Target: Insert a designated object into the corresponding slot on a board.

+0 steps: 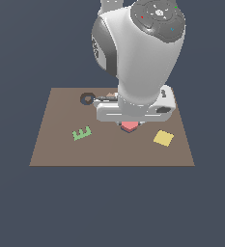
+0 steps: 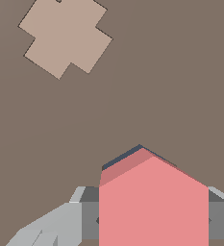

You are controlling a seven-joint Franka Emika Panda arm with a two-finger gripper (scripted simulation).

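The red-pink hexagonal block point(image 1: 130, 127) sits under my gripper point(image 1: 130, 123) near the middle of the brown board point(image 1: 61, 144). In the wrist view the block point(image 2: 152, 202) fills the space between my two grey fingers point(image 2: 84, 211), and the gripper point(image 2: 154, 218) is shut on it. A thin dark sliver of the hexagonal slot point(image 2: 124, 158) shows along the block's far edge, so the block stands right over the hole, slightly offset. In the exterior view the slot is hidden by the block and the hand.
On the board are a black ring shape point(image 1: 87, 99) at the back, a green E-shaped piece point(image 1: 82, 133) on the exterior view's left, and a yellow square tile point(image 1: 163, 138) on its right. A tan cross-shaped piece point(image 2: 65, 36) lies beyond the block.
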